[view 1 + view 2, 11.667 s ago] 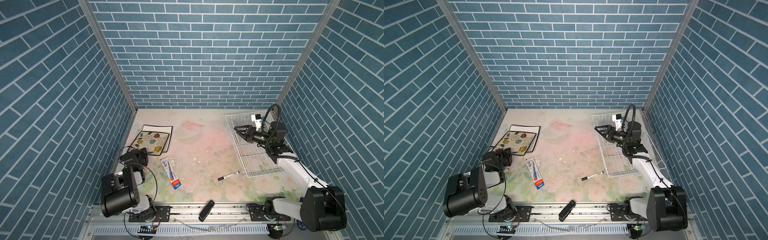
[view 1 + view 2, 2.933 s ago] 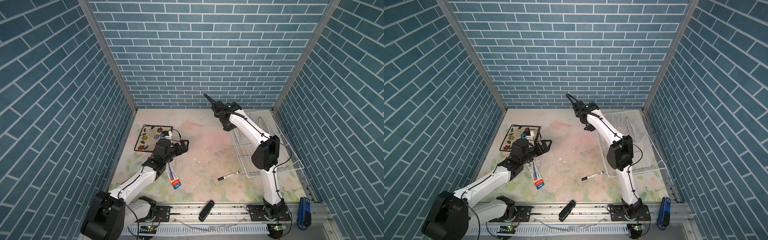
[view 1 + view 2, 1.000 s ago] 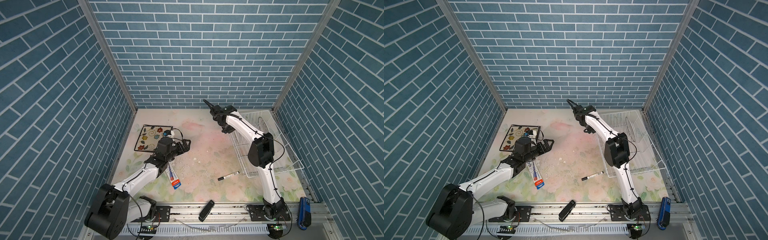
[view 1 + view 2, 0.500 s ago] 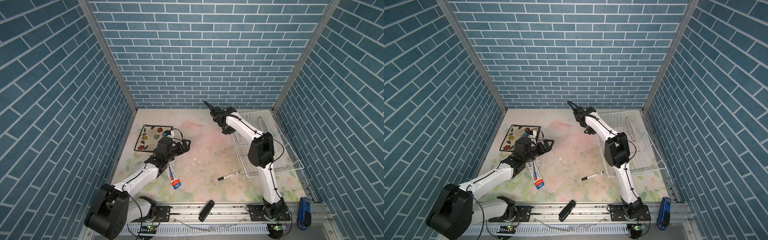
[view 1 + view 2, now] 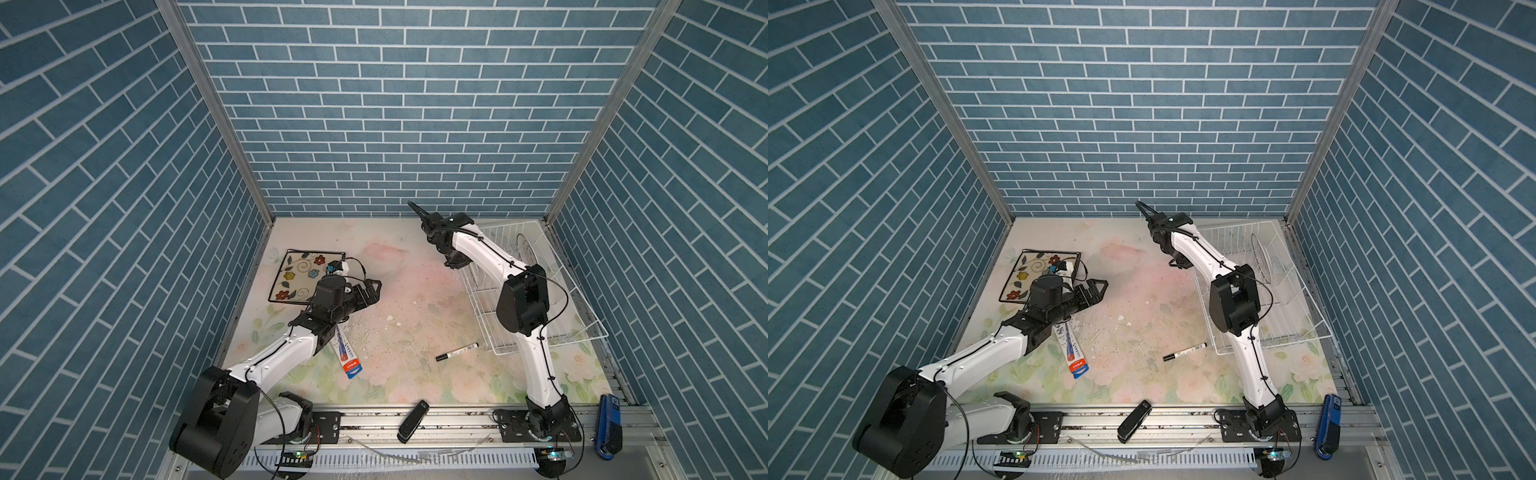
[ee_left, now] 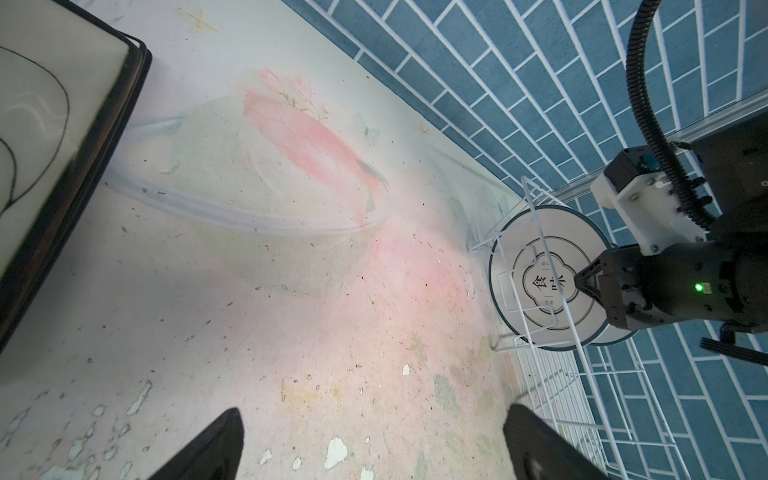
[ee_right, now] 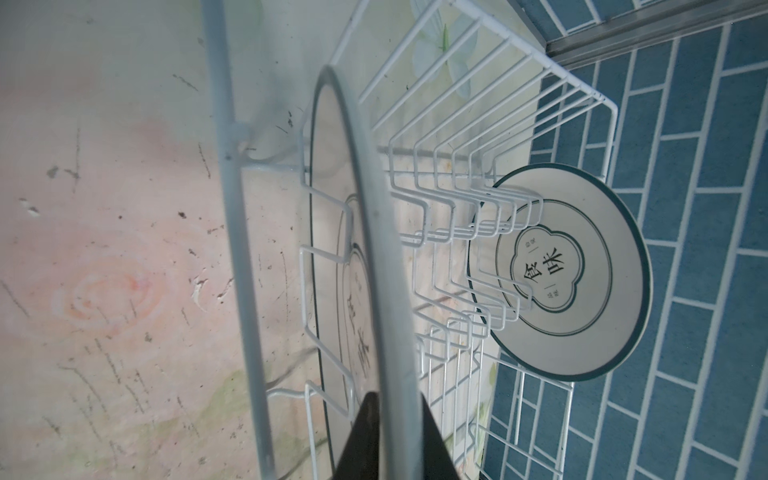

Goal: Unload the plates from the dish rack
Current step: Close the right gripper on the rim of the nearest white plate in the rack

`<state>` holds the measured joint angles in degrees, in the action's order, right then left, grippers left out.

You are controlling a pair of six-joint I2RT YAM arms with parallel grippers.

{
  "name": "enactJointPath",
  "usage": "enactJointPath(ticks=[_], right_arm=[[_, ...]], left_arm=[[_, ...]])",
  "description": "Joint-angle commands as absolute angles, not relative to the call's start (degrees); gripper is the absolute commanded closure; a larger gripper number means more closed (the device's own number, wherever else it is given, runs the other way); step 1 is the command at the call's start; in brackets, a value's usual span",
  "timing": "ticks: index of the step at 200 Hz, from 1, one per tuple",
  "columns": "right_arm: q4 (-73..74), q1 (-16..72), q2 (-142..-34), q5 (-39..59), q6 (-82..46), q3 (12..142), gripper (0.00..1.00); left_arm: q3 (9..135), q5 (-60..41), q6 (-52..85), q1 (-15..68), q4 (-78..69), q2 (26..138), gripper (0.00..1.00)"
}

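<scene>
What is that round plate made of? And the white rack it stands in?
The round plate looks like glazed ceramic: it has a smooth white face with a slight sheen, and a crisp dark rim and printed characters. Hard plastic can't be ruled out. The rack looks like metal wire with a white coating: its thin, stiff rods are bent into prongs and are evenly white.

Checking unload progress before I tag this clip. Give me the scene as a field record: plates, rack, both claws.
rack: dish rack, right side of the table
in rack: near round plate and far round plate, both on edge
out of rack: floral square plate, flat on the table, back left
right claw: shut on the near round plate's rim
left claw: open, empty, above bare table
clutter: black marker, lying just left of the rack's front left corner
</scene>
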<state>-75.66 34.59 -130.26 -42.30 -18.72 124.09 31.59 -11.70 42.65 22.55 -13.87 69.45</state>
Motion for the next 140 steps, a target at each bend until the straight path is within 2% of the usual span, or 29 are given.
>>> enactJointPath(ticks=[1,59,109,140], right_arm=[[-76.21,34.53,-127.44,-42.99,-20.75,123.48,0.87],[-77.39,34.57,-128.0,-44.45,-20.57,124.63,0.9],[-78.46,34.71,-128.32,-45.74,-21.18,125.29,1.0],[-79.14,34.88,-128.28,-46.8,-21.18,126.19,1.0]], left_arm=[[33.22,-11.75,42.28,22.94,-13.14,70.07,0.0],[33.22,-11.68,42.26,22.92,-12.88,70.0,0.0],[33.57,-11.83,42.26,22.9,-12.44,70.26,0.0],[33.57,-11.66,42.27,22.94,-12.31,69.96,0.0]])
